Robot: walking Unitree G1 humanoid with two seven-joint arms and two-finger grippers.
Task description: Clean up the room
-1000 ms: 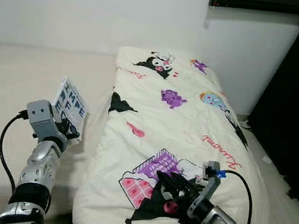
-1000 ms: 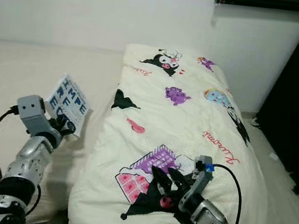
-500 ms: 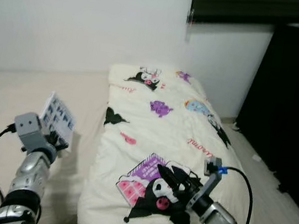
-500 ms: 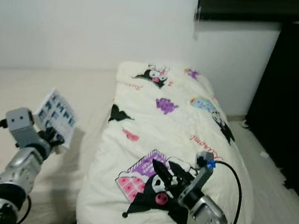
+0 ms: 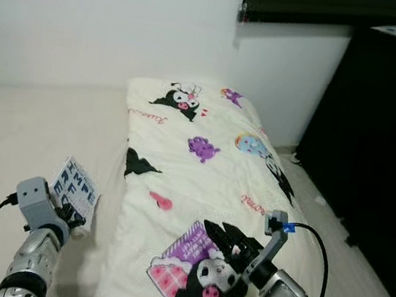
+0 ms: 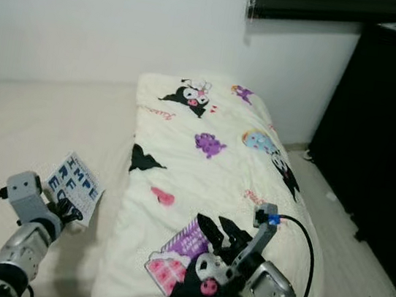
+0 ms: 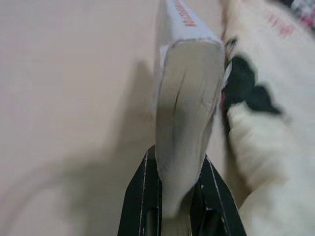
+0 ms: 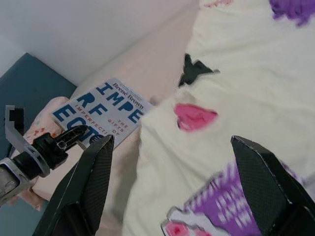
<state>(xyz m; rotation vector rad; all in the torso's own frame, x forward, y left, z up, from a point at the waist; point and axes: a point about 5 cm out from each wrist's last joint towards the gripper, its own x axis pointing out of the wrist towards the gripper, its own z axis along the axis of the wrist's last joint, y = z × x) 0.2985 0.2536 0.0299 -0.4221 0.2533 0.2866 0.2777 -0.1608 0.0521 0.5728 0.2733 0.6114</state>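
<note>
White paperback clamped, right jaws wide

Left gripper [image 7: 174, 204] pinches the book [image 5: 76, 190] at its lower edge, over the beige mattress [image 5: 30, 132] beside the cartoon-print duvet [image 6: 203, 164]. Book stands upright, long axis up, cover facing right. Right gripper [image 8: 177, 187] fingers spread wide above the duvet, holding nothing. Book's lower corner hidden by the fingers.

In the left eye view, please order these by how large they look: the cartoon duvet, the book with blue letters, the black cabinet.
1. The duvet, clearly the largest.
2. The black cabinet, cut off by the frame edge, so its whole size is unsure.
3. The book, smallest, held by the left gripper.
</note>
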